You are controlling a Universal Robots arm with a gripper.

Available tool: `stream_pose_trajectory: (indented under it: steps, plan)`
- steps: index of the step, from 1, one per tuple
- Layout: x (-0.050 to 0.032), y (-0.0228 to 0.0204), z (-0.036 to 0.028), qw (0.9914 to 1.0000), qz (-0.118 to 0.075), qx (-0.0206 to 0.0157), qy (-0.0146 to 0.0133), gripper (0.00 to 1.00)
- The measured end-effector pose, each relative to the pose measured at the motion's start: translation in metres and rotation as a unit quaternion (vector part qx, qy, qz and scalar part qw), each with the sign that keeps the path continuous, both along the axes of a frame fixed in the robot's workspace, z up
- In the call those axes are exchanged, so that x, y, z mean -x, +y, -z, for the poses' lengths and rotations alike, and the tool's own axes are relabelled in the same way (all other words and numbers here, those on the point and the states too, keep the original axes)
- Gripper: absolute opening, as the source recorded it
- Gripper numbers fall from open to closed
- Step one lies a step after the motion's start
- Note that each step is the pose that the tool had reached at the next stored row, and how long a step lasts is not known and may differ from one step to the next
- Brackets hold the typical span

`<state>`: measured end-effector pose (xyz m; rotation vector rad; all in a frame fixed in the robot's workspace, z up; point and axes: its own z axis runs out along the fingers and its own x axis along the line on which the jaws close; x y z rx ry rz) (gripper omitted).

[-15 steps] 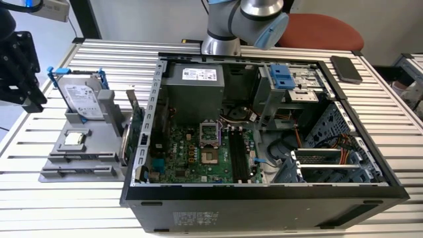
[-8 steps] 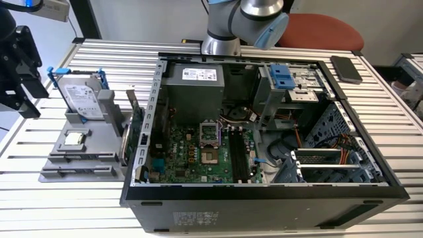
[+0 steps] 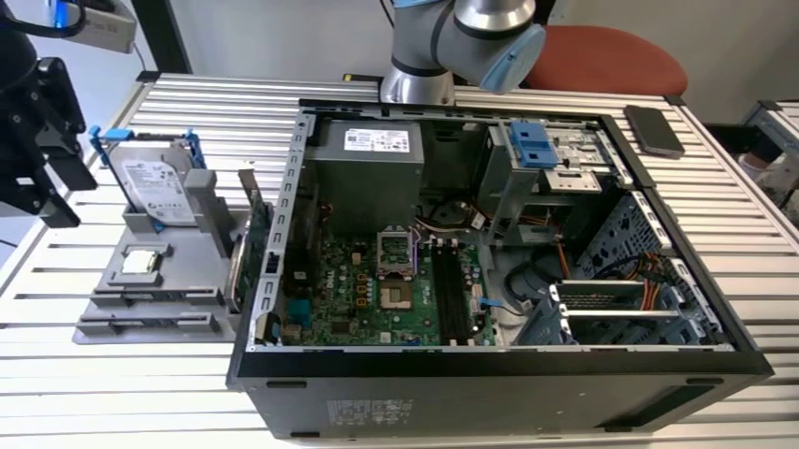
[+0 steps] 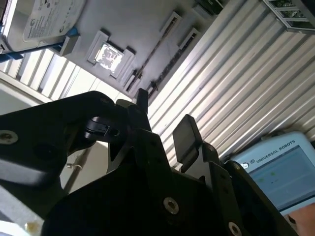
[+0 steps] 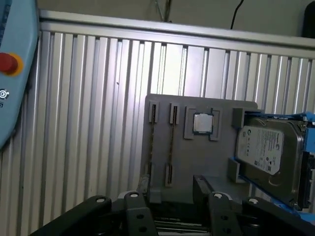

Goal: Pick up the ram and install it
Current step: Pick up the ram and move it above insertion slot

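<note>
Hovering over the grey holder [image 5: 206, 157], end effector [image 5: 172, 192] spread and empty.
The ram [image 5: 171, 145] stands edge-up in a holder slot on the surface [image 5: 88, 123]. Judged light, stiff and fragile: grip its long flat faces, avoiding the contacts.

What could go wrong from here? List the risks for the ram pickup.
The ram stands edge-on in the grey holder, a thin strip beside another like it; the open tool could slip off or catch the wrong one. The processor chip and hard drive sit close on that holder and could get knocked.
</note>
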<state>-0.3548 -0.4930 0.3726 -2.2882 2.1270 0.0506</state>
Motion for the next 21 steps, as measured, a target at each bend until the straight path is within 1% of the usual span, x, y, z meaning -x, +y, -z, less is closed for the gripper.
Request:
stream_pose_trajectory:
  steps: [7, 15, 21]
  plan:
    - [0.0, 0.0003, 0.0093, 1.0, 0.001, 0.0002, -0.0022, 1.0]
    - [0.0, 0.0005, 0.0177, 0.99999, 0.002, 0.001, -0.0028, 1.0]
    - [0.0, 0.0034, 0.0228, 0.99998, 0.005, 0.0009, -0.0043, 1.0]
